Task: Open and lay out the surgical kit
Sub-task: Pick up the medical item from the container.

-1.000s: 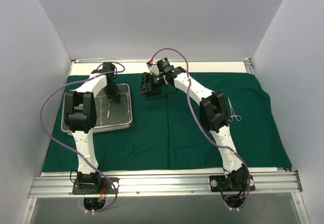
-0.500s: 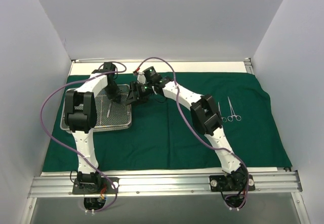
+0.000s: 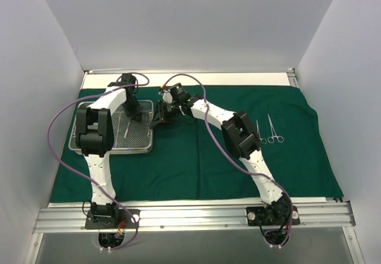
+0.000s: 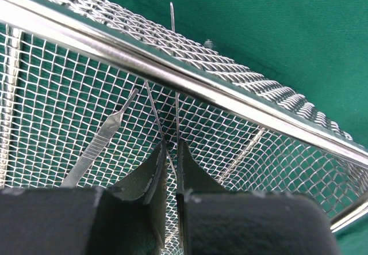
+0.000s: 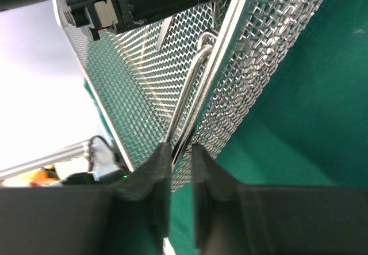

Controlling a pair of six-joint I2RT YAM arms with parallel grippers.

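The left tool [image 4: 170,151] is almost shut. Its two dark fingers [image 4: 150,171] pinch a thin steel piece [image 4: 154,108] that looks like tweezers, with only a thin gap between them. The thin piece sticks up from the fingers toward the shiny rim of the wire-mesh tray [image 4: 190,82]. Just to the left of the fingers, a flat steel piece [image 4: 100,143] lies on the mesh floor of the tray. It looks like a scalpel handle.

The right tool [image 5: 179,151] is also nearly shut. Its fingers [image 5: 202,163] sit on both sides of the tray's right wall. The bent wire handle [image 5: 192,82] runs down into the small gap between them, so this tool has hold of the tray at its right edge.

From above, the tray sits on the left part of the green cloth [image 3: 196,157]. The left arm reaches over the tray, and the right arm reaches across from the right. The cloth is spread flat and covers most of the worktop [image 3: 238,78].

Well apart from the tray, on the right part of the cloth, two ring-handled clamps [image 3: 260,132] lie side by side. Their rings point toward the near edge.
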